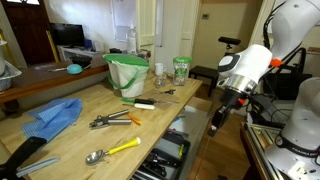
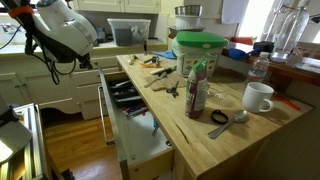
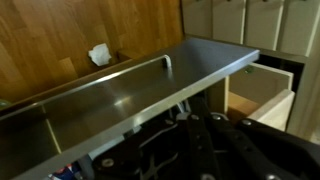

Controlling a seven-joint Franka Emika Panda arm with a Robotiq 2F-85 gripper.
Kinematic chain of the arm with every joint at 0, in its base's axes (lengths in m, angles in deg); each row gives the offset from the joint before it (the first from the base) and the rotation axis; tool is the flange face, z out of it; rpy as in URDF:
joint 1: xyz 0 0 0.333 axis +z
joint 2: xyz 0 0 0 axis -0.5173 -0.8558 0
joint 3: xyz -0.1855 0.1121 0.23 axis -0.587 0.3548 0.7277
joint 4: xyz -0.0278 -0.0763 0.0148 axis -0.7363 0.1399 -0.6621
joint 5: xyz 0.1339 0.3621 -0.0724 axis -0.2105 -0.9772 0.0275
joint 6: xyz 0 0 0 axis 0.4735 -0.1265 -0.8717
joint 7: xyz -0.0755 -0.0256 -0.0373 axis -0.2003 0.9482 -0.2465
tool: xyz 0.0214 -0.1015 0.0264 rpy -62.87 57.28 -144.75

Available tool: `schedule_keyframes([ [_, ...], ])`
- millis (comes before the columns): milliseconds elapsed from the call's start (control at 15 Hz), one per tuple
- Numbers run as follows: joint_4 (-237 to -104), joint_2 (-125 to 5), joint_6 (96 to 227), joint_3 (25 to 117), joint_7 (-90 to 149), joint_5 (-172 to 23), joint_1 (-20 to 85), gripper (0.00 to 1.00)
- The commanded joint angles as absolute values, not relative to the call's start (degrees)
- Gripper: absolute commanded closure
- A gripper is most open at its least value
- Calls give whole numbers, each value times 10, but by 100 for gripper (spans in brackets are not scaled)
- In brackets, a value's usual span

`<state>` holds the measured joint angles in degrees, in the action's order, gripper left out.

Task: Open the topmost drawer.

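Note:
The topmost drawer (image 1: 166, 156) stands pulled out from under the wooden counter, and its divided tray of metal cutlery shows in both exterior views (image 2: 126, 93). In the wrist view its front (image 3: 130, 95) looks like a grey slab with a long bar handle (image 3: 166, 62). My gripper (image 1: 214, 120) hangs beside the counter's edge, just above and past the open drawer. In the wrist view its dark fingers (image 3: 190, 118) lie close together with nothing between them.
A lower drawer (image 2: 142, 142) with a pale wood inside is also pulled out. The counter (image 1: 70, 135) holds a white bucket (image 1: 128, 73), a blue cloth (image 1: 55, 117), pliers, spoons, a bottle (image 2: 197, 90) and a mug (image 2: 258, 96). A white paper scrap (image 3: 98, 54) lies on the wood floor.

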<state>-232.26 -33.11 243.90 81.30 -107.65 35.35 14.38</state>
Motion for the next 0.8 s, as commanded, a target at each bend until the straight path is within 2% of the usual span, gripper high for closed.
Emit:
schedule_keyframes([
  [0, -2269, -245, 2469, 802, -1181, 387, 114, 100],
  [333, -2210, -257, 2403, 828, -1243, 450, 54, 100],
  [733, -2224, -328, 2355, 894, -1221, 504, -32, 100],
])
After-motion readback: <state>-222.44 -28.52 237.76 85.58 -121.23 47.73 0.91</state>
